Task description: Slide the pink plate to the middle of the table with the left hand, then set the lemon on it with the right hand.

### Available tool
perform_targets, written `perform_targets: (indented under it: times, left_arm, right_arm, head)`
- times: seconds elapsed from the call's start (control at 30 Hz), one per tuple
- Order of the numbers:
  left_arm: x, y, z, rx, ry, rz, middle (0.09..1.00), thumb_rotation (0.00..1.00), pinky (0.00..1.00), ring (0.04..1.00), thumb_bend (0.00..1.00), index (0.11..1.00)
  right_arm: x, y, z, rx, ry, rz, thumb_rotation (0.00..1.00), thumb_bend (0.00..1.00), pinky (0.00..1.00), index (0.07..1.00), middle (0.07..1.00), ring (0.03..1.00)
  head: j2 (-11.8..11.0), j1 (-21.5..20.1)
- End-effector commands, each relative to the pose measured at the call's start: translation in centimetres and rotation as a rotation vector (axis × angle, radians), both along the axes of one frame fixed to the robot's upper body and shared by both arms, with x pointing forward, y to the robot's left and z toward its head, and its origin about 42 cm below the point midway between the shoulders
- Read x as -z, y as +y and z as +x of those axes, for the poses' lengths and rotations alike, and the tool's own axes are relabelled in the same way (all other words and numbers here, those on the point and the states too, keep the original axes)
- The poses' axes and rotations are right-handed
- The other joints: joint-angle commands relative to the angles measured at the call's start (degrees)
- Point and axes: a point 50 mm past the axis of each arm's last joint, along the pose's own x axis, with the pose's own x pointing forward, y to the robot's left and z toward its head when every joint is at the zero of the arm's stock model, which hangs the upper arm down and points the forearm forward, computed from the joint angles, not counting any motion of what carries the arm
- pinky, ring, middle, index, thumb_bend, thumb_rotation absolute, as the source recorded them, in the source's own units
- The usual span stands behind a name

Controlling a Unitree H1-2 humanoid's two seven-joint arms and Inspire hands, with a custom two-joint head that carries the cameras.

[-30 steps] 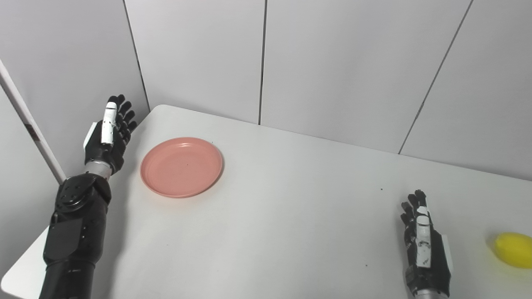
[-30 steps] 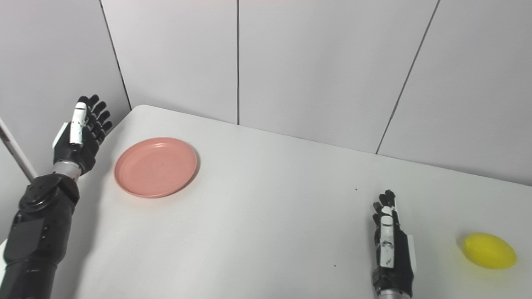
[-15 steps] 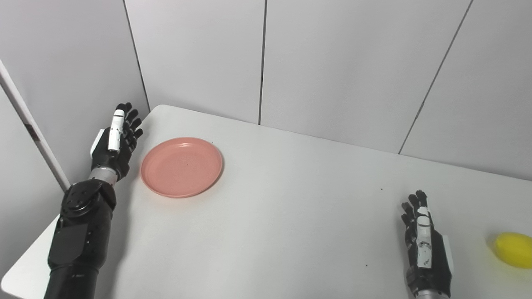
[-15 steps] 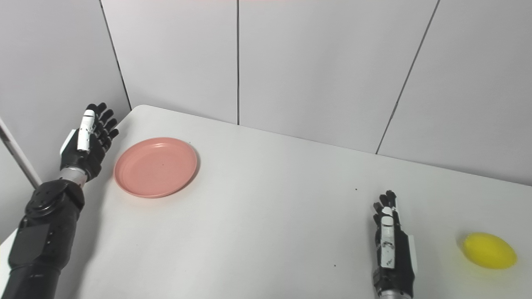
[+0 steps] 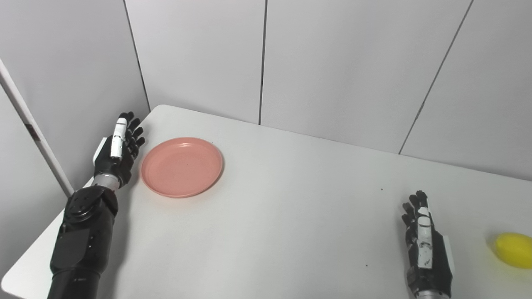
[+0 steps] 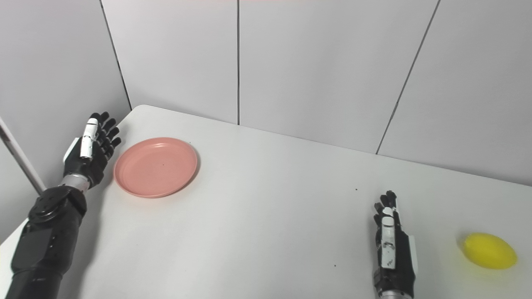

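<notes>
Currently right hand [image 6: 392, 249] flat and empty at the tabletop's near edge, lemon [image 6: 489, 250] beside it toward the right edge. Farther back, left hand [image 5: 117, 150] open just beside the plate [image 5: 181, 167], near the far-left corner.

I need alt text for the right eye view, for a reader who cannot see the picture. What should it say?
A robot's open left hand stands edge-on just left of an empty pink plate near the far-left corner of a white table. The open right hand rests at the near right, with a lemon lying apart to its right.
</notes>
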Motion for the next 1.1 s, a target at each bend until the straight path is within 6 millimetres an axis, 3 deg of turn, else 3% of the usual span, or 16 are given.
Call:
perform_targets:
  times: [0.0, 0.6, 1.07]
  left_arm:
    - [-1.9, 0.4, 0.6, -0.004, -0.078, 0.022, 0.996, 1.00, 1.00, 1.000, 0.37, 0.982]
    - [0.2, 0.4, 0.9, -0.022, -0.044, -0.008, 0.976, 1.00, 1.00, 0.980, 0.36, 0.960]
    - [1.4, -0.7, 1.7, 0.024, 0.002, -0.025, 0.975, 1.00, 1.00, 0.988, 0.38, 0.961]
  right_arm:
    - [0.0, -0.5, -0.2, -0.003, -0.004, -0.007, 1.00, 0.21, 1.00, 0.980, 0.972, 0.966]
    - [0.0, -0.6, -0.2, -0.005, -0.003, -0.006, 1.00, 0.21, 1.00, 0.975, 0.969, 0.961]
    - [-0.2, -0.6, -0.3, -0.006, -0.003, -0.005, 1.00, 0.20, 1.00, 0.977, 0.969, 0.963]
  head:
    - [0.0, 0.0]
    - [0.1, 0.0]
    - [0.2, -0.2]
